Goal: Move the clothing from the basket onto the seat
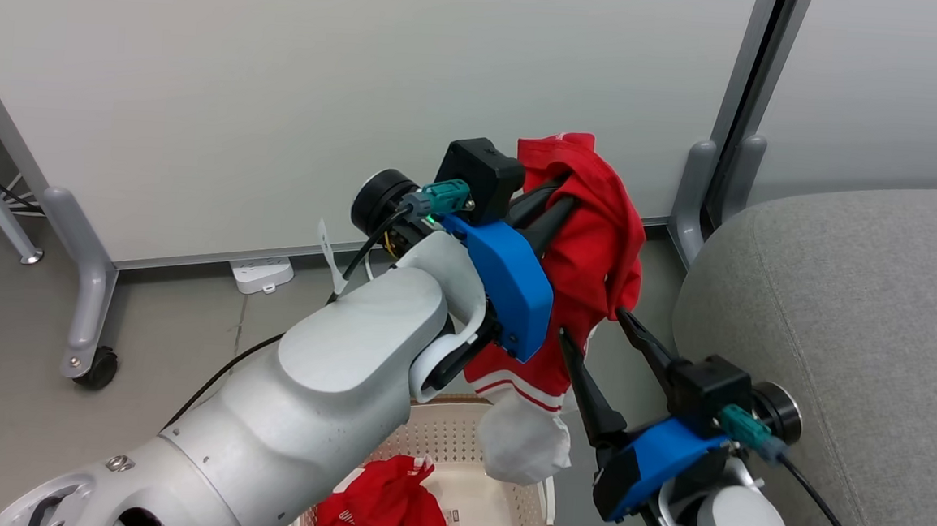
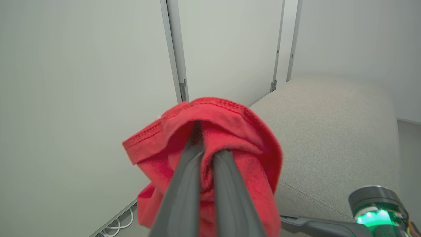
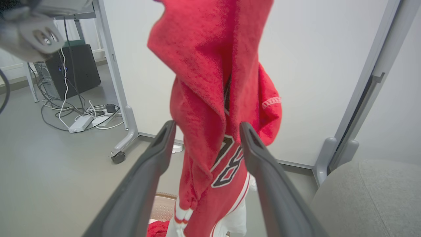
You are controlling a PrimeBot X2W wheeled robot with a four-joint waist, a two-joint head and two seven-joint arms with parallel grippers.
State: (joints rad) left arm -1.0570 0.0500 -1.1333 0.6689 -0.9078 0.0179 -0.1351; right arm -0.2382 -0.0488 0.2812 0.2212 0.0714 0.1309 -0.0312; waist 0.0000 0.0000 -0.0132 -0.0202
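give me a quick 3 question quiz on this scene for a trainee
1. True or false: the left gripper is shut on a red garment.
2. The right gripper is: A open, B shut on that garment, C shut on nothing.
3. What lies in the basket?
Key: 1 true. 2 A. 3 another red garment.

Left arm point(image 1: 331, 385) stretches up and forward; left gripper point(image 2: 208, 149) raised, fingers point(image 2: 184, 191) pinched together on the clothing point(image 1: 599, 255); right gripper point(image 1: 595, 328) sits lower, fingers point(image 3: 144, 171) spread wide apart, pointing up toward the left gripper.
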